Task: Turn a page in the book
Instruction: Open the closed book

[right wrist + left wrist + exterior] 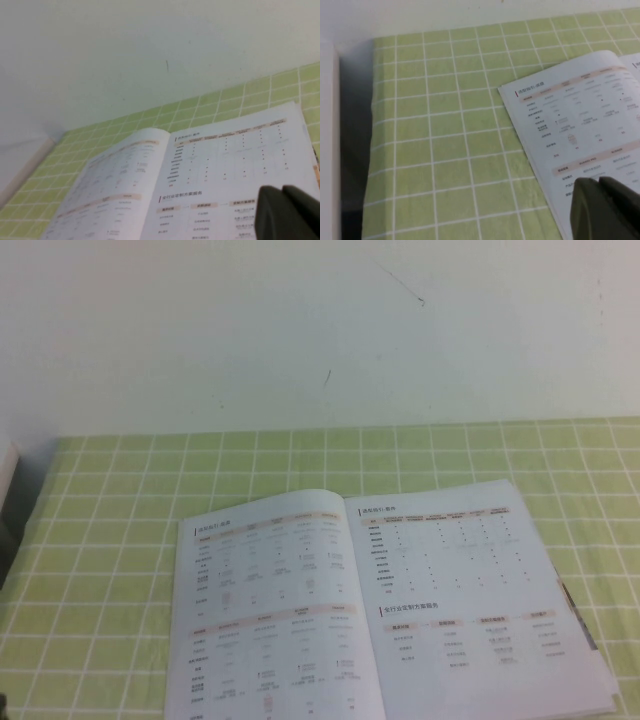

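Note:
The book (390, 610) lies open and flat on the table, near its front edge. Its left-hand page (265, 610) and right-hand page (470, 590) are both white, with small grey tables under pale pink header bars. Neither gripper shows in the high view. In the left wrist view, my left gripper (599, 181) is shut and empty, over the book's left-hand page (580, 125) near its outer edge. In the right wrist view, my right gripper (281, 190) is shut and empty, over the right-hand page (235, 155). No tracked-vehicle photo is visible.
A green checked tablecloth (120, 540) covers the table. A white wall (300, 330) stands close behind it. A white object (6, 475) sits at the table's left edge beside a dark gap. The stacked page edges (592, 645) show on the book's right side.

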Available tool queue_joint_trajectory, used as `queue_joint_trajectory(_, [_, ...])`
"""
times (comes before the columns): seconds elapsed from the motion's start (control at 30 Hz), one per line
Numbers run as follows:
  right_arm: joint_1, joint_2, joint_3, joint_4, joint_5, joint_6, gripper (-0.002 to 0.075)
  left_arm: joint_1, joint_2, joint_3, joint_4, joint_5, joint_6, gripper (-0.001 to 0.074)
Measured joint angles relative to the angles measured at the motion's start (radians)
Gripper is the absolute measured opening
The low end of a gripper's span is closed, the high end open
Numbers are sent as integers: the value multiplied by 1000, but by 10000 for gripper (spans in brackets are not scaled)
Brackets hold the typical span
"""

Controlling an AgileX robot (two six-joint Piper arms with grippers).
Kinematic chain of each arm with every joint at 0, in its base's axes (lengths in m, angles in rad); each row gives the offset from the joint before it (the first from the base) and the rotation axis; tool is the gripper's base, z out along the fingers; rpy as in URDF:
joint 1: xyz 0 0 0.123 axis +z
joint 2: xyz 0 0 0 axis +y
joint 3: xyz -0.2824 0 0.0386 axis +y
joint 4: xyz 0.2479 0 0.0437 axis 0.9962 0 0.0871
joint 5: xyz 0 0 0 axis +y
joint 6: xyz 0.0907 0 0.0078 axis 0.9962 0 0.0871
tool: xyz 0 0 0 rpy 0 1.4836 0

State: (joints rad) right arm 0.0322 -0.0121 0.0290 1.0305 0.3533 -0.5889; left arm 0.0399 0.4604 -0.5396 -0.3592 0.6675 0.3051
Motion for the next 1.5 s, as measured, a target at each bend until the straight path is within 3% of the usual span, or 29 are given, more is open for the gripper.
queue_joint_trajectory(0.1, [0,0,-48,-5,31,-70,-3,0,122,-80,-56,13,81,-4])
queue_joint_trajectory(0.2, [0,38,-147,-82,48,-111,-3,0,236,-127,-259,41,320,-4])
queue_joint_trajectory(0.33, [0,188,-293,-325,91,-127,-3,0,359,-169,-518,70,577,-4])
queue_joint_trajectory(0.43, [0,330,-378,-551,138,-125,-3,-2,457,-208,-544,74,643,-4])
queue_joint_trajectory(0.67, [0,592,-488,-696,190,-67,-3,-49,619,-283,-533,56,666,-4])
queue_joint_trajectory(0.97, [0,896,-629,-698,170,-52,-3,-331,818,-287,-473,-155,645,-4])
queue_joint_trajectory(1.2, [0,1090,-720,-698,166,-67,-3,-491,1016,-288,-514,-281,644,-4])
queue_joint_trajectory(1.33, [1,1189,-739,-694,162,-77,4,-536,1127,-295,-538,-437,643,-4])
queue_joint_trajectory(1.5, [1,1312,-744,-676,158,-79,106,-540,1240,-295,-569,-506,643,-4])
